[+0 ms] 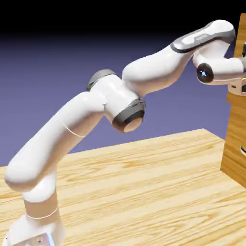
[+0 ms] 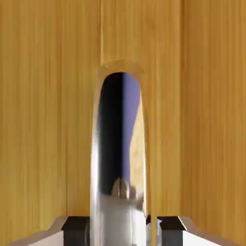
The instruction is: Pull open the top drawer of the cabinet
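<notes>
The gripper (image 2: 123,233) of a white robot arm (image 1: 156,72) is clenched on the shiny metal handle (image 2: 109,144) of the top drawer (image 2: 43,120), a fingertip on either side in the hand view. The drawer — high on the honey-brown cabinet (image 1: 234,139) at the exterior view's right edge, partly masked by the hand — juts slightly past the front below. A lower handle (image 1: 243,150) shows at the frame's edge. Pale wooden tabletop (image 1: 139,182) stretches between cabinet and robot base (image 1: 36,230), against a blue-violet backdrop (image 1: 43,91).
</notes>
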